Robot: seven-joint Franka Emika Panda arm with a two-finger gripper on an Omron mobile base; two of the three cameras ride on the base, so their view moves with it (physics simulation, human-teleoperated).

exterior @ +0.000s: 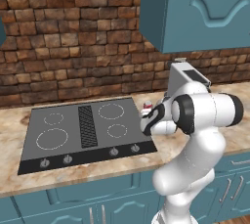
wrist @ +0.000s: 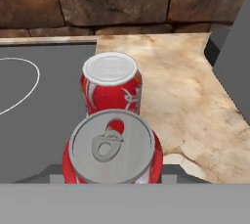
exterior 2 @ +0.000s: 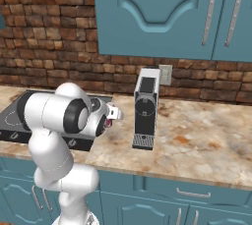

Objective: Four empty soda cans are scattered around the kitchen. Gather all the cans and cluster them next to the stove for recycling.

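Observation:
In the hand view, a red soda can (wrist: 111,152) with a silver pull-tab top sits between my fingers, and my gripper (wrist: 111,178) is shut on it. Just beyond it a second red soda can (wrist: 112,88) stands upright on the counter, at the right edge of the black stove (wrist: 44,120). From the left base view, my gripper (exterior: 146,116) hovers by the stove's (exterior: 83,125) right edge with a red can (exterior: 147,106) showing at its tip. From the right base view, my gripper (exterior 2: 114,115) shows a bit of the red can (exterior 2: 107,123) in it.
A grey coffee machine (exterior 2: 146,108) stands on the marble counter (exterior 2: 202,135) to the right of my hand, also visible as the grey machine (exterior: 185,78) against the brick wall. Blue wall cabinets (exterior: 195,8) hang above.

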